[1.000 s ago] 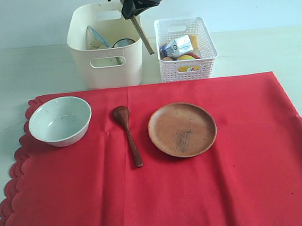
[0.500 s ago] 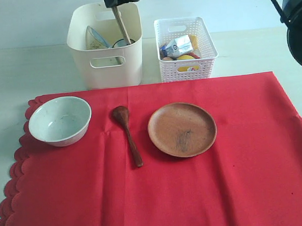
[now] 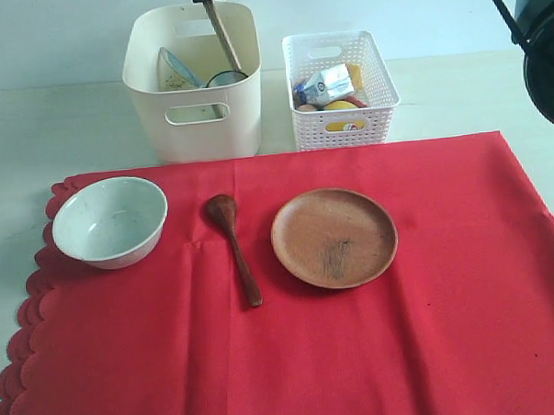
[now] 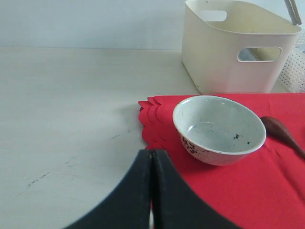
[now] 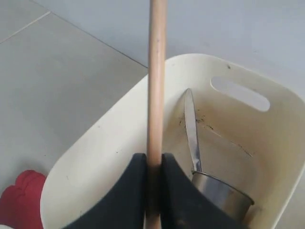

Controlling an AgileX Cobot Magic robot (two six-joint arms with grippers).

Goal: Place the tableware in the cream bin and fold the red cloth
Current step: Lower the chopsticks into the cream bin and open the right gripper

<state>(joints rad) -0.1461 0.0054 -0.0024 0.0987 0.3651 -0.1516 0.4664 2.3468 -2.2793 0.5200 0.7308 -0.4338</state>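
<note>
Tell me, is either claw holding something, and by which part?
Yes. The right gripper pinches the wooden chopsticks near their upper end, the rest pointing down into the cream bin. The left gripper is shut on nothing.

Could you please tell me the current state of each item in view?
Red cloth: spread flat, unfolded.
Bowl: upright, empty, on cloth.
Spoon: lying on cloth.
Plate: empty, on cloth.
Chopsticks: gripped by right hand over cream bin.
Knife: in bin.
Steel cup: in bin.
Left hand: shut, empty.
Basket: holding food.
</note>
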